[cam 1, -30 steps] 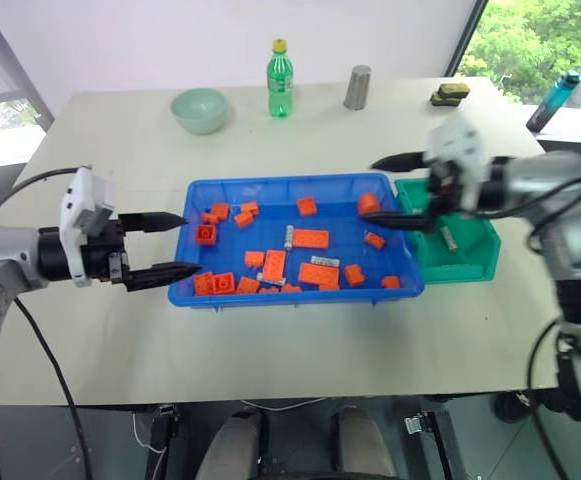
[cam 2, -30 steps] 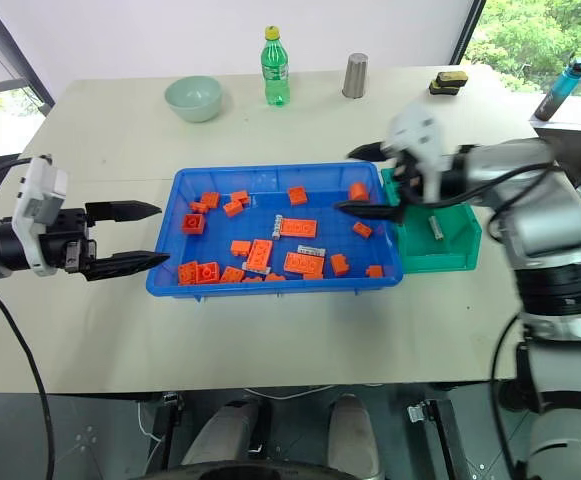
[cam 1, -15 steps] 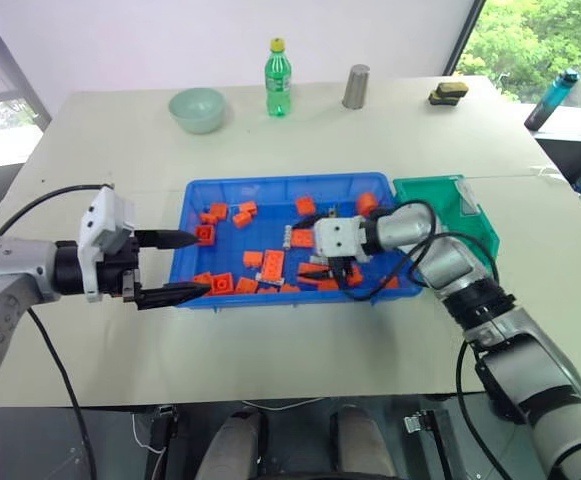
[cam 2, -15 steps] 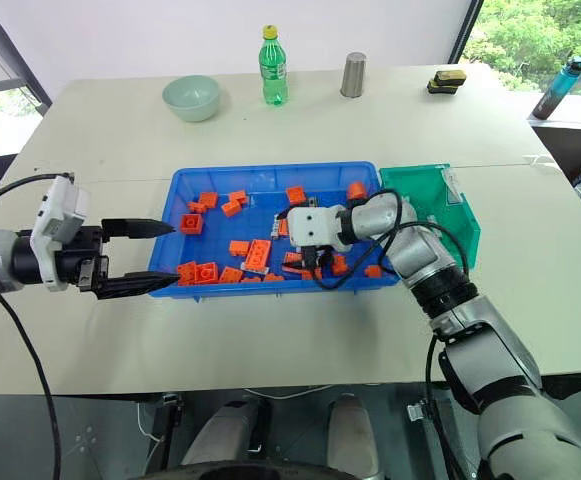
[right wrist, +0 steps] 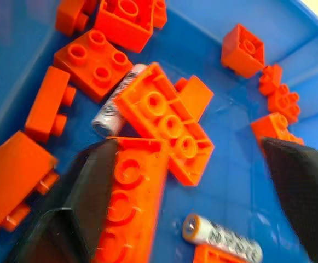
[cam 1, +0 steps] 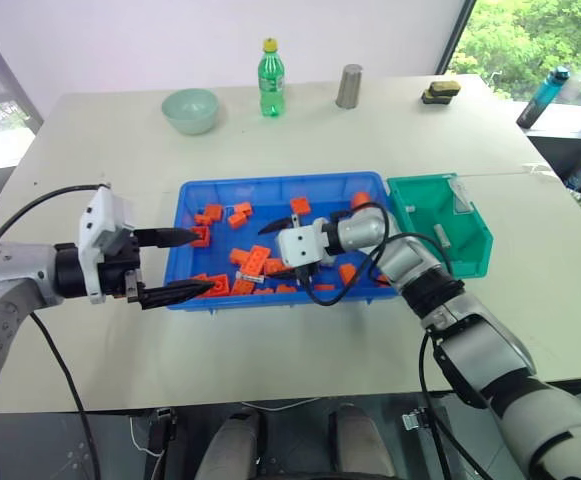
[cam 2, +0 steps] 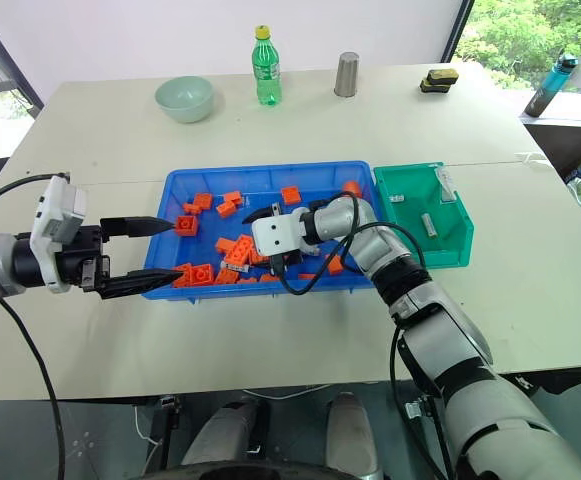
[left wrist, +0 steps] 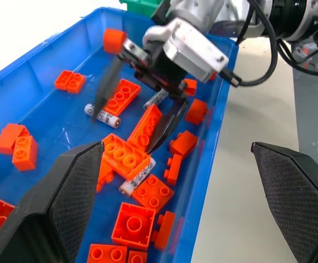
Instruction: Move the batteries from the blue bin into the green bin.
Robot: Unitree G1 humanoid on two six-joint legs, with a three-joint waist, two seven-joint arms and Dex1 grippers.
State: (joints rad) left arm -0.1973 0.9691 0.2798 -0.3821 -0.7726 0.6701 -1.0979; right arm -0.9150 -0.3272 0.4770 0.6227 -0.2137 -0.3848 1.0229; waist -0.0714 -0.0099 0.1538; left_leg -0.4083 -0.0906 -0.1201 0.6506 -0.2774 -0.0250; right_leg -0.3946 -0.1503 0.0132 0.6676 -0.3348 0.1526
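Right hand [cam 1: 282, 237] — fingers apart — moved deeper into blue bin [cam 1: 202, 194] (from green bin [cam 1: 473, 245]), over batteries [left wrist: 105, 115].

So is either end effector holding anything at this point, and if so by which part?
Nothing is held. The right end effector is open among the bricks in the blue bin, with nothing between its fingers. The left end effector is open and empty at the bin's edge.

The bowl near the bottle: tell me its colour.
The bowl is pale mint green; right eye view shows it best.
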